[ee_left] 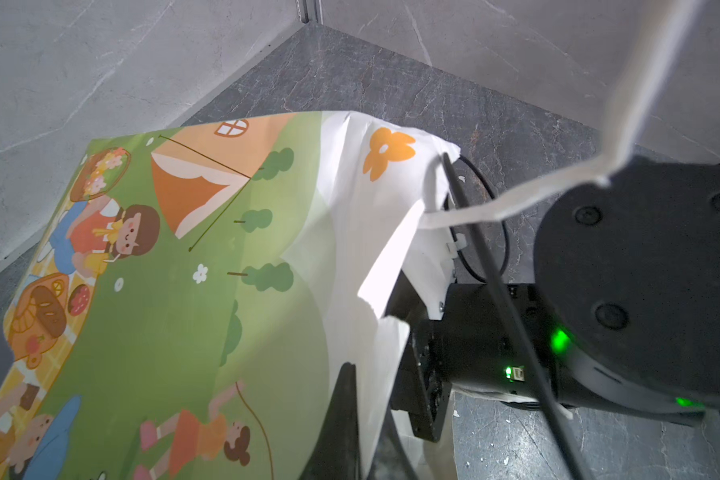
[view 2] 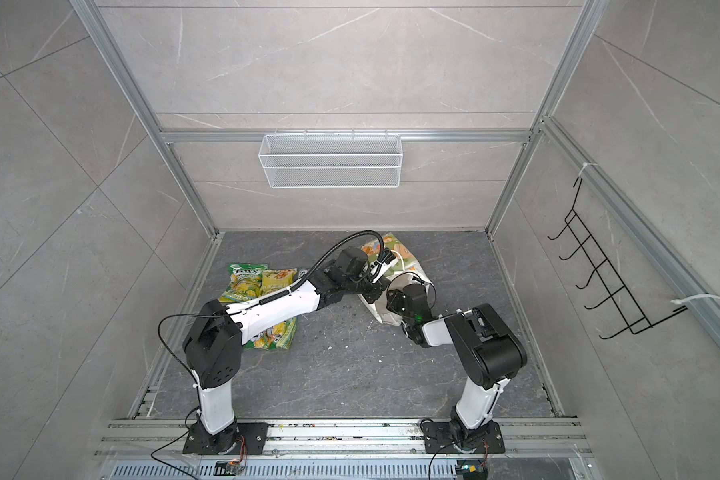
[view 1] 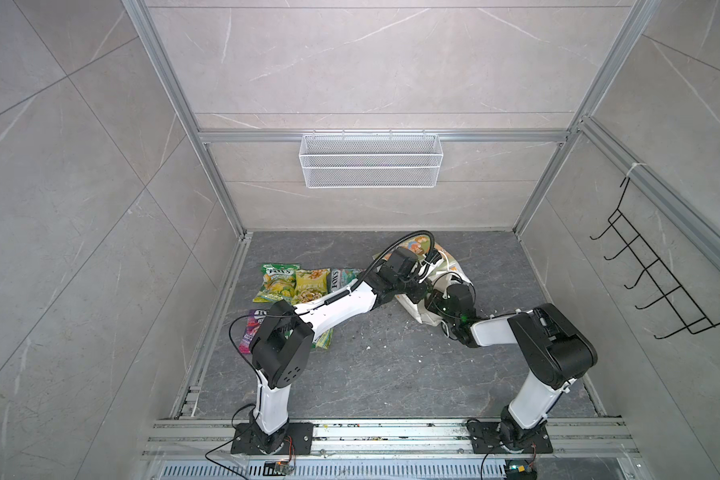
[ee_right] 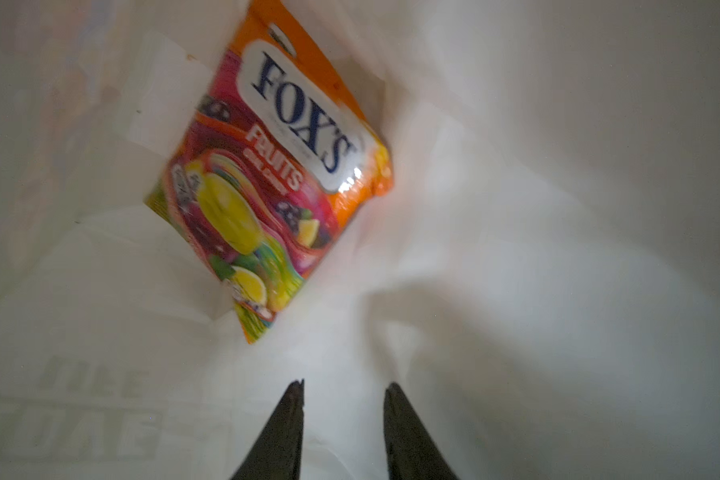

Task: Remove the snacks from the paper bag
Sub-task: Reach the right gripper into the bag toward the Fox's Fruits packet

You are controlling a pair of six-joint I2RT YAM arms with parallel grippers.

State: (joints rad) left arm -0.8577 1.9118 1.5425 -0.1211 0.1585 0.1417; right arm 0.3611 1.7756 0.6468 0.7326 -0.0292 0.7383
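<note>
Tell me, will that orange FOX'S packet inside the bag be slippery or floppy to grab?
Probably slippery: the FOX'S packet looks glossy. Likely floppy and light, since it looks flat and crinkly. The paper bag around it looks soft and creased, so it may shift when pushed.

We've got the paper bag lying right of middle on the floor, snacks spread out to its left, one packet inside the bag, and a wire basket up on the back wall behind.
</note>
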